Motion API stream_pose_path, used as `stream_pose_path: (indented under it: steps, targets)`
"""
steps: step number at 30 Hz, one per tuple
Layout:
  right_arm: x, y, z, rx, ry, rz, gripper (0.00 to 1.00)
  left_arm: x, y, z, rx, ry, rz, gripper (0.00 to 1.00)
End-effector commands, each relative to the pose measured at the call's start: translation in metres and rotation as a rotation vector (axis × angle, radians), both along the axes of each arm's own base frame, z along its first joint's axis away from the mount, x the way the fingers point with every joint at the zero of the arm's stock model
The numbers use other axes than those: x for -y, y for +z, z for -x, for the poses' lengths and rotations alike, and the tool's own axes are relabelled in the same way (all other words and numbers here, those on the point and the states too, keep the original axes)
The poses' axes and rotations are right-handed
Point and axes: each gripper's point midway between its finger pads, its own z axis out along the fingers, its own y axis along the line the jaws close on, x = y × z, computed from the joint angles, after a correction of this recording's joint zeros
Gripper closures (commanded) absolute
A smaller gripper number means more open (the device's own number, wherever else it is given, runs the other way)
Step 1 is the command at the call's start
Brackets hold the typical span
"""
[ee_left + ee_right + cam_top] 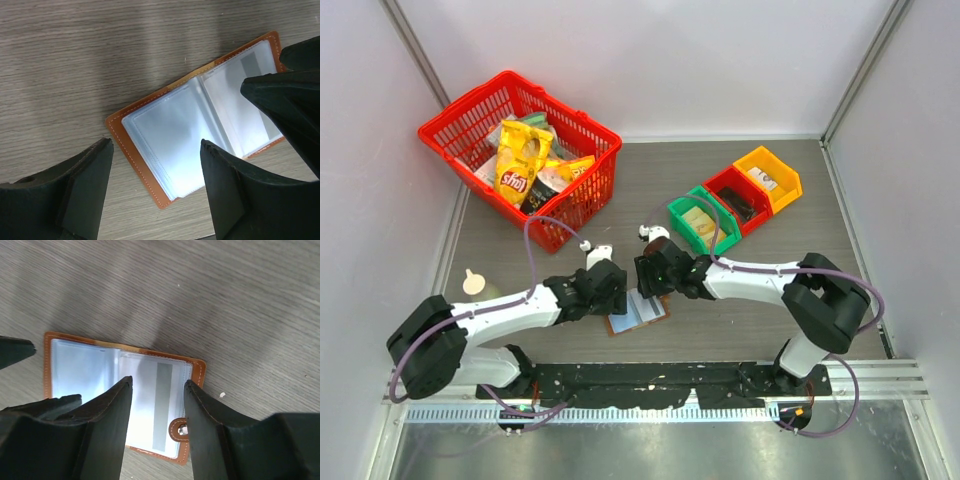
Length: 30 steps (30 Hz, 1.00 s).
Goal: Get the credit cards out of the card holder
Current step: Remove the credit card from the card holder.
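The card holder [640, 313] lies open on the table, brown leather rim up, with pale blue-grey clear sleeves. It also shows in the left wrist view [175, 140] and the right wrist view [100, 370], where its brown snap tab [179, 429] is visible. A pale card with a grey stripe [162, 405] shows through the right panel's sleeve. My left gripper [616, 288] [156, 145] is open just above the holder's left panel. My right gripper [645, 278] [159, 381] is open above the right panel. Both are empty.
A red basket [590, 200] with yellow snack bags [520, 160] stands at the back left. Green [685, 232], red [720, 185] and orange [790, 185] bins sit at the back right; the green one holds a tan flat item [697, 220]. A small cream object [472, 282] lies far left.
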Motion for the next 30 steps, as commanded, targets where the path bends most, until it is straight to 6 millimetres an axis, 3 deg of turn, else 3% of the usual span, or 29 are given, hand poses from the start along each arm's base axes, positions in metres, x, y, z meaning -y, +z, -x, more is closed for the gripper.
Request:
stream_pose_path:
  steps: [1,9,16,22,30]
  targets:
    - [-0.001,-0.003,-0.004,-0.004,-0.017,0.025,0.50,0.008,0.005,-0.011,0.043,0.019,-0.011,0.27]
    - [0.001,-0.008,0.010,-0.045,0.011,0.010,0.49,0.005,-0.014,0.000,-0.004,0.021,-0.048,0.50]
    - [-0.006,-0.003,0.016,-0.064,0.043,-0.031,0.57,0.007,-0.022,0.004,-0.019,0.022,-0.049,0.59]
    - [-0.011,0.020,0.020,-0.057,0.068,-0.095,0.60,0.004,-0.019,0.004,-0.007,0.030,-0.051,0.68]
    - [-0.017,0.052,0.030,-0.046,0.113,-0.175,0.60,0.004,-0.016,0.003,-0.002,0.035,-0.047,0.71]
